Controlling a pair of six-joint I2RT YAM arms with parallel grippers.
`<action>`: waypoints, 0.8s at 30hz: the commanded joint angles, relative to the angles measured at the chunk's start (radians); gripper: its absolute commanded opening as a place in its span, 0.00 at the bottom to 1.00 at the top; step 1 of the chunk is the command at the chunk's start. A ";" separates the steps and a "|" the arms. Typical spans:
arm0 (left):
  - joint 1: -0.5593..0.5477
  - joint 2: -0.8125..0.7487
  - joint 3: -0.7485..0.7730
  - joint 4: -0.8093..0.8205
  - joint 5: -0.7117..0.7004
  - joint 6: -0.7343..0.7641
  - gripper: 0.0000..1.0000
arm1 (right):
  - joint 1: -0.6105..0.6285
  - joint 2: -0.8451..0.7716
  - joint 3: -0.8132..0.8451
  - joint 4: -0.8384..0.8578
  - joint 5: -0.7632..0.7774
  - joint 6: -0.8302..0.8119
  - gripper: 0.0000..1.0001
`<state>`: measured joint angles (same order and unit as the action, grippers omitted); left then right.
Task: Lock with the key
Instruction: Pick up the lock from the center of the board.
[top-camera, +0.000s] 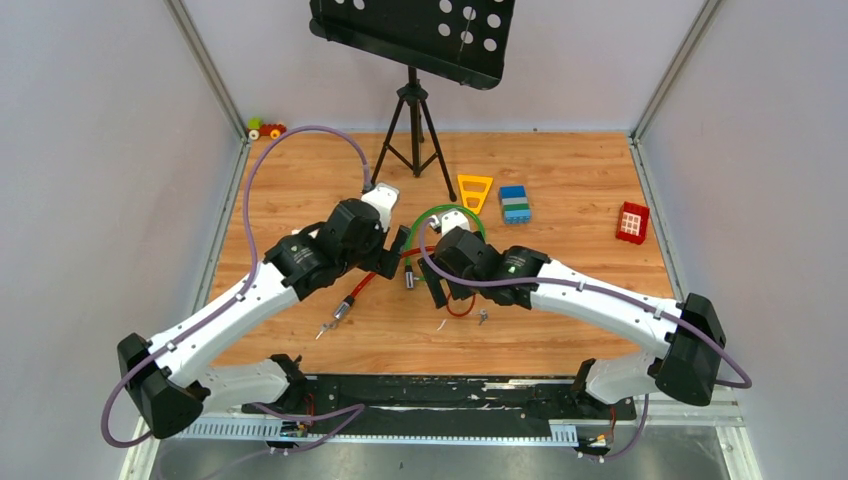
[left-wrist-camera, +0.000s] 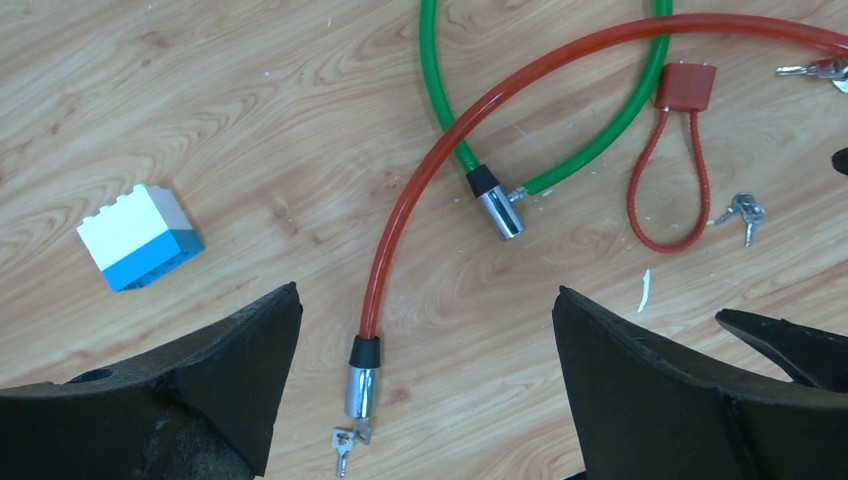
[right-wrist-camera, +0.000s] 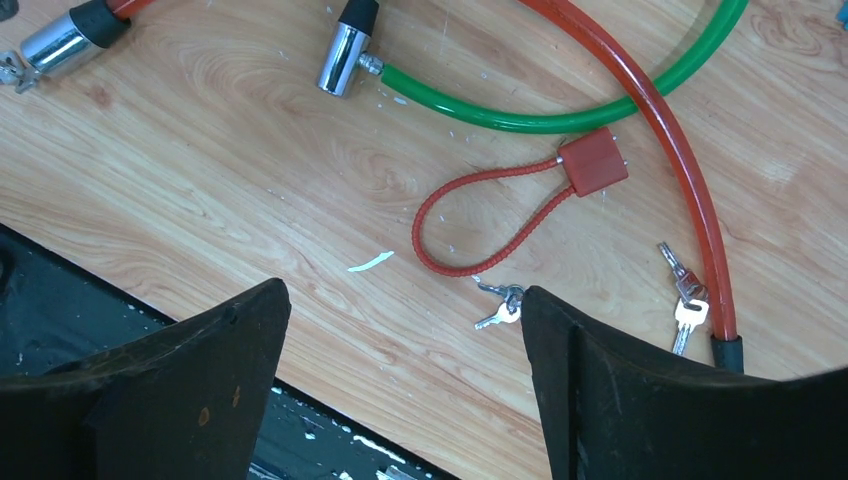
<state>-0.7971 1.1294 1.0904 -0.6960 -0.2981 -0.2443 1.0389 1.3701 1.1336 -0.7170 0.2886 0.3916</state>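
The left tool (left-wrist-camera: 428, 300) was wide open and held nothing. The right tool (right-wrist-camera: 402, 290) was wide open too, and it held nothing. Both hung over the wooden bench (right-wrist-camera: 200, 170), close to each other.

The key (right-wrist-camera: 499, 305) lay flat on the bench. It was a tiny silver thing on a little ring. It lay just beside the loop of the small red padlock (right-wrist-camera: 592, 163), not in the lock. From the right wrist, it showed near the tip of one black finger (right-wrist-camera: 600, 380).

The red cable (left-wrist-camera: 420, 180) lay across the green cable (left-wrist-camera: 600, 140). More small keys (left-wrist-camera: 345, 445) sat at the red cable's shiny end plug (left-wrist-camera: 360, 385). A blue and white block (left-wrist-camera: 140, 238) stood well apart from them.
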 joint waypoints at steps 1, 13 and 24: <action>0.001 -0.038 0.049 0.031 0.035 0.013 1.00 | -0.005 -0.002 0.054 -0.017 0.022 -0.006 0.87; 0.001 -0.112 0.008 0.107 0.084 0.037 1.00 | -0.005 0.011 0.057 -0.030 0.028 -0.014 0.87; 0.001 -0.175 -0.058 0.146 0.159 0.067 0.99 | -0.005 -0.011 0.052 -0.023 0.024 -0.017 0.87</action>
<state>-0.7971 0.9817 1.0401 -0.5785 -0.1902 -0.2180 1.0389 1.3830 1.1557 -0.7444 0.3016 0.3870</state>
